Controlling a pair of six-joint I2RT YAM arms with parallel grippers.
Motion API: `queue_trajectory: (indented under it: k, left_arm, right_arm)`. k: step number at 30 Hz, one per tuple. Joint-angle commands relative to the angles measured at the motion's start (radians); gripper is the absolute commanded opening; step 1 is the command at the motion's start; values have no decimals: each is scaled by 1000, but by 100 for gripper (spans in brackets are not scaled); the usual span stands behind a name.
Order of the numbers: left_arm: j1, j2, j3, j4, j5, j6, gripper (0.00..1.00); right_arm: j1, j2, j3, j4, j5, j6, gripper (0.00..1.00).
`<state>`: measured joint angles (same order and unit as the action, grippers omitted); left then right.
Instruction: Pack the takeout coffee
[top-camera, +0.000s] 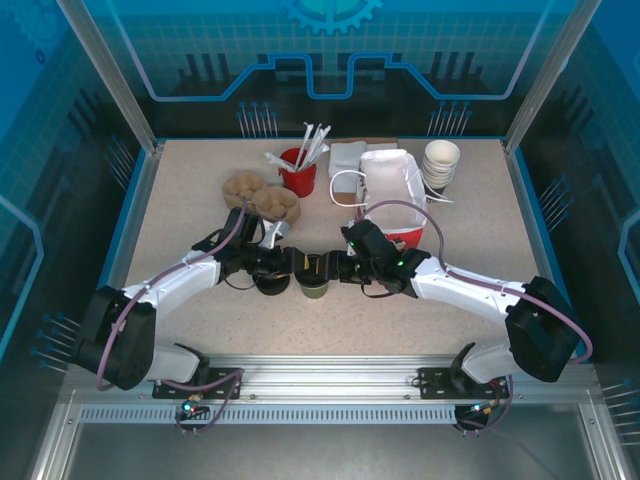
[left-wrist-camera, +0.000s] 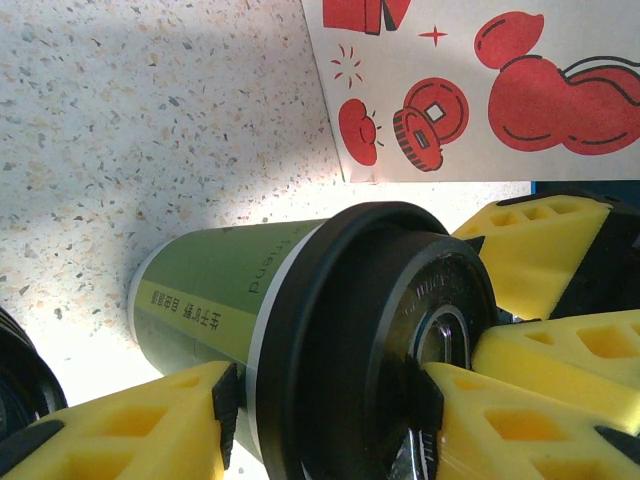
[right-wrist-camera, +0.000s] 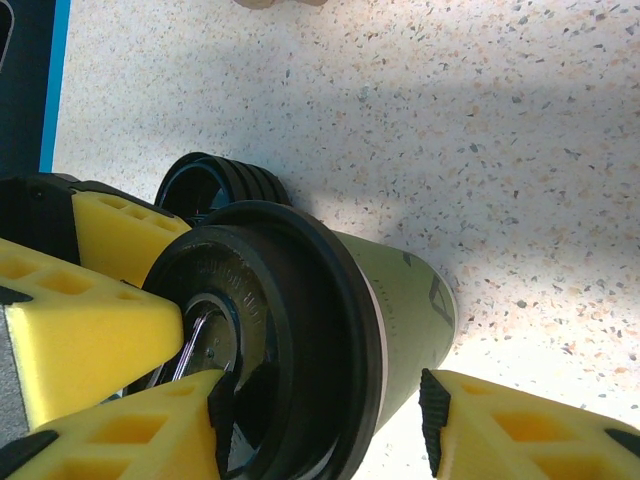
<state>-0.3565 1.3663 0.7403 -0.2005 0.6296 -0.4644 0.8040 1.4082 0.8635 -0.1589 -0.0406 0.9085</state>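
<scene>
Straddling the olive-brown paper takeout coffee (top-camera: 314, 285), black-lidded, mid-table, my right gripper (right-wrist-camera: 325, 405) stood spread; whether my left gripper (left-wrist-camera: 328, 400) pinched it, I couldn't tell. Stacked black rings (top-camera: 270, 284) crowded beside it, red-and-white paper bag (top-camera: 392, 180) behind.

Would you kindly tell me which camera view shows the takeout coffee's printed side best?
The left wrist view: the takeout coffee appears close up, its green printed side and black lid clear. The right wrist view shows mostly its lid and a strip of side; the top external view shows the takeout coffee small and distant.
</scene>
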Motion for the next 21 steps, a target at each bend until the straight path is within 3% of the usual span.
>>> queue_trajectory:
  k: [1,21]
  left_arm:
    - [-10,10,-40,-15,-26,22,51]
    - [-12,23,-157,43,-41,22,50]
  right_arm:
    - [-6,7,-32,-53,22,-9,54]
    - [-2,22,-93,-27,31,10,53]
